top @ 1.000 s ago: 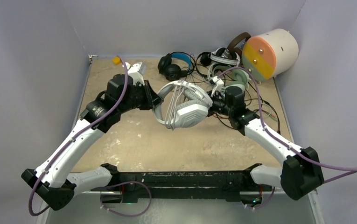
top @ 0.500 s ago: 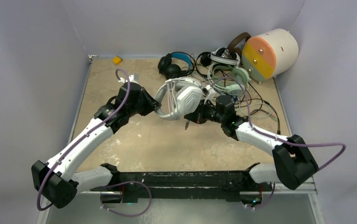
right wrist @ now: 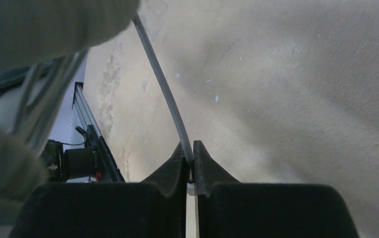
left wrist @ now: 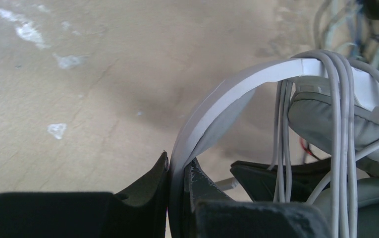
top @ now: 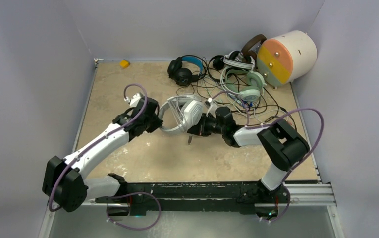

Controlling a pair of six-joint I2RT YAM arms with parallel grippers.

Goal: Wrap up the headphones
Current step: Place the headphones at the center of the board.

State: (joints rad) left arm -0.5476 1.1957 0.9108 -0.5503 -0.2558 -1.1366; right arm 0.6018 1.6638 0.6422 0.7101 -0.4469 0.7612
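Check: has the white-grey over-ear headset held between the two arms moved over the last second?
Yes. The white-grey headset has shifted left in the top view, away from the cream cylinder with the orange-and-green face, which stayed put.

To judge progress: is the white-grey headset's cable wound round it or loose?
Largely wound: the cable loops over the band of the white-grey headset; one strand is pinched in the right pincer.

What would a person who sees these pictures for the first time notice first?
Mid-table, both arms hold the white-grey headset: the left gripper clamps its headband, the right gripper pinches its grey cable. Behind, at the far right, lie the other headsets in tangled cables, beside a big cream cylinder.
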